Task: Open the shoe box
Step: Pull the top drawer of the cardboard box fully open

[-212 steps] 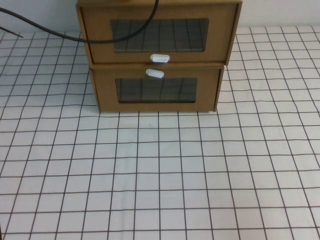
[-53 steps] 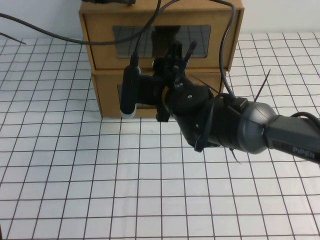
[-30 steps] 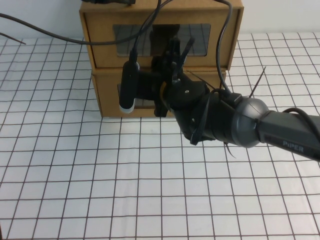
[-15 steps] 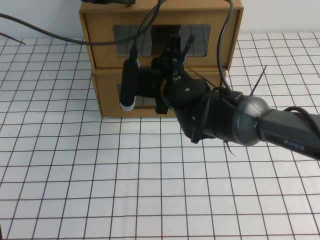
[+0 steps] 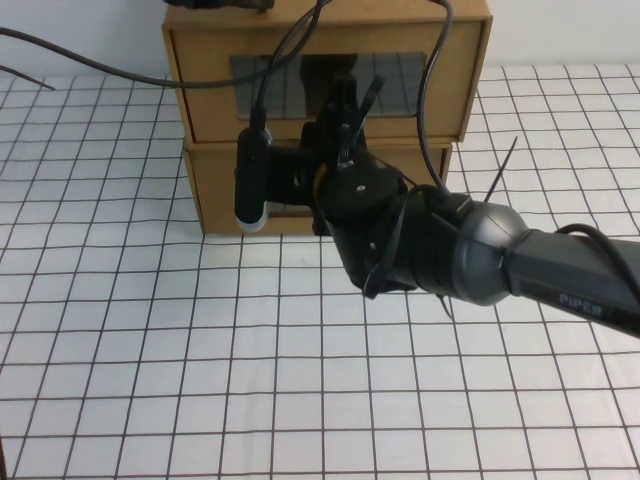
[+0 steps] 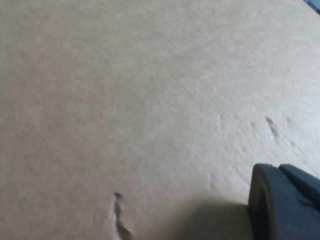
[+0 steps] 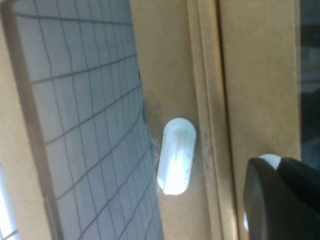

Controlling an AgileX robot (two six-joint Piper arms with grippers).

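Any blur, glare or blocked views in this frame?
High view: sharp, evenly lit, but the right arm blocks the box fronts, right gripper at the upper one. Right wrist view: soft close-up; window mirrors the grid cloth; the shut gripper partly hides one of two white handles. Left wrist view: left gripper against bare cardboard, nearly featureless.

Two boxes stacked at back centre of the counter [image 5: 150, 330]: upper box [image 5: 200, 95] sits on lower box [image 5: 212, 195], fronts toward the robot. Left gripper [image 5: 218, 4] on top of upper box, toward its left end. Right arm [image 5: 560, 285] crosses the counter from the right. Right gripper [image 5: 350, 100] sits against the box fronts, by the seam between them. Free handle [image 7: 176, 156] lies on one side of that seam. Second handle [image 7: 270, 161] is across it, partly behind the jaws. Cable [image 5: 90, 68] runs in from the left over the upper box front.
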